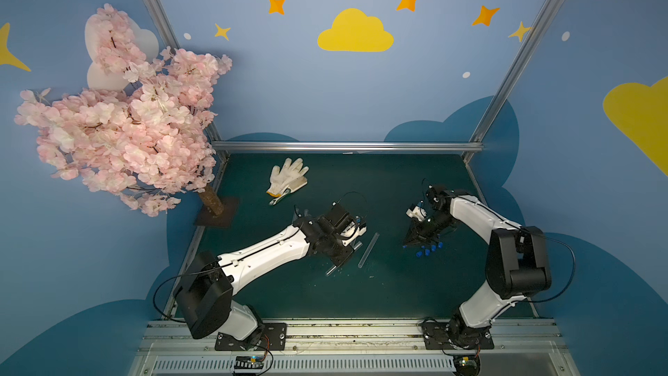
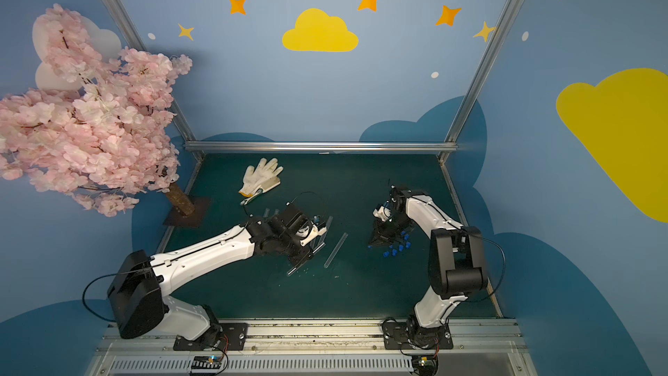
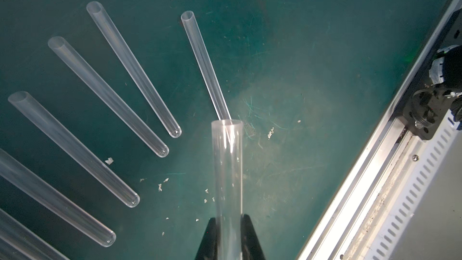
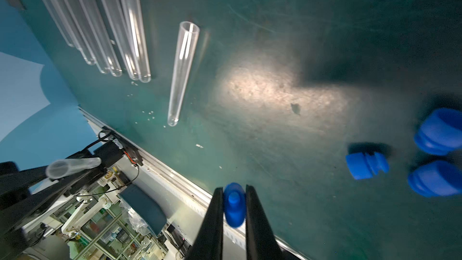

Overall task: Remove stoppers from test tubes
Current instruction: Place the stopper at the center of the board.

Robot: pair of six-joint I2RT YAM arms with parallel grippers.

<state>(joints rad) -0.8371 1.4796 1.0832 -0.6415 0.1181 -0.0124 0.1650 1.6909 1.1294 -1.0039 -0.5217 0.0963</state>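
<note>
My left gripper (image 3: 229, 217) is shut on a clear test tube (image 3: 227, 161), whose open mouth carries no stopper. Several other test tubes (image 3: 132, 68) lie fanned out on the green mat (image 3: 312, 58) beside it, all with open mouths. One more test tube (image 1: 368, 249) lies alone between the arms and also shows in the right wrist view as a test tube (image 4: 183, 71). My right gripper (image 4: 234, 188) is shut on a blue stopper (image 4: 234, 203), held just above the mat. Loose stoppers (image 4: 366, 162) lie close beside it, clustered as stoppers (image 1: 428, 249) in a top view.
A white glove (image 1: 287, 177) lies at the back left of the mat with a small tool (image 1: 280, 198) under it. A pink blossom tree (image 1: 119, 113) stands on a dark base (image 1: 217, 211) at the left edge. Metal rails (image 1: 325, 330) border the front.
</note>
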